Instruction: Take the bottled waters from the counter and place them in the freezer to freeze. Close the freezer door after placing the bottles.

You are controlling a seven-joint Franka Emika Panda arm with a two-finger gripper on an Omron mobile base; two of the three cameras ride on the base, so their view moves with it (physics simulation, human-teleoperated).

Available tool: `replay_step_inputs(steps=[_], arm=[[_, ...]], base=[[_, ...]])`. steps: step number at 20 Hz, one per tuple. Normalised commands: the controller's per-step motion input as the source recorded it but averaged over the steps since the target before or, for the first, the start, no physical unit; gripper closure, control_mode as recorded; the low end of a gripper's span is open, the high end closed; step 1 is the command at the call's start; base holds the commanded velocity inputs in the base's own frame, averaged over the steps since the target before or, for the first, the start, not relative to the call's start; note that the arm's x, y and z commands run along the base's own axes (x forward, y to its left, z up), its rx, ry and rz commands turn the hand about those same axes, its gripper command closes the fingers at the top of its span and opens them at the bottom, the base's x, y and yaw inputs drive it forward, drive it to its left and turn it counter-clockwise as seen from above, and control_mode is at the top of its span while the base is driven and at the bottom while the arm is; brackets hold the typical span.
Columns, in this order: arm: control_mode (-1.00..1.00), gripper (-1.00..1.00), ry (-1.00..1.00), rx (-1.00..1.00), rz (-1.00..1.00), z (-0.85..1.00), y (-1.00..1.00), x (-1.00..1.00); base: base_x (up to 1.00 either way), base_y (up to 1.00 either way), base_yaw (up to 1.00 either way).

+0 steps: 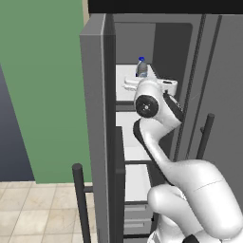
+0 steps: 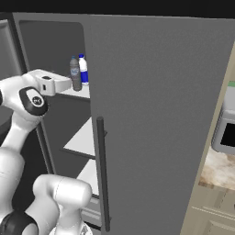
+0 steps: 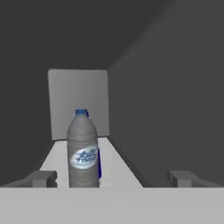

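Both bottled waters stand upright on the top white shelf (image 3: 118, 164) inside the open freezer (image 2: 50, 41). The translucent grey bottle (image 3: 82, 153) (image 2: 75, 73) (image 1: 141, 67) is in front. The white bottle with the blue label (image 2: 83, 69) stands just behind it, and only a blue sliver (image 3: 99, 164) of it shows in the hand view. My gripper (image 3: 113, 178) (image 2: 68, 84) (image 1: 135, 84) is open at the shelf's front. Its fingertips (image 3: 41, 178) stand wide apart, clear of the grey bottle, which is nearer the left one. The freezer door (image 1: 97, 133) stands swung open at the left.
The plain grey fridge door (image 2: 156, 128) with its dark bar handle (image 2: 102, 174) is shut, right of the freezer. Lower white shelves (image 2: 85, 137) and grey drawers (image 1: 137, 213) sit below. The counter (image 2: 220, 170) and a microwave (image 2: 227, 131) lie far right. A green wall (image 1: 42, 85) is left.
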Motion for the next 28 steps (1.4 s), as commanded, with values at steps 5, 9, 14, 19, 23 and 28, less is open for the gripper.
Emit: replay_step_inputs(steps=[5, 9, 14, 19, 23, 28], arm=[[-1.0, -1.0, 0.17, 0.0, 0.06, 0.26, 0.0, -0.91], [-1.0, -1.0, 0.21, 0.06, 0.06, 0.21, 0.0, -0.73], [-1.0, -1.0, 0.24, 0.13, 0.09, 0.08, 0.0, -0.76], [-1.0, -1.0, 0.31, 0.17, 0.12, 0.0, 0.0, -0.7], [-1.0, -1.0, 0.38, 0.15, 0.1, 0.0, 0.0, -0.53], [-1.0, -1.0, 0.49, 0.09, 0.17, -0.17, -0.03, -0.24]], base=[[0.0, 0.0, 0.0], [0.0, 0.0, 0.0], [0.0, 0.0, 0.0], [0.0, 0.0, 0.0], [0.0, 0.0, 0.0], [0.0, 0.0, 0.0]])
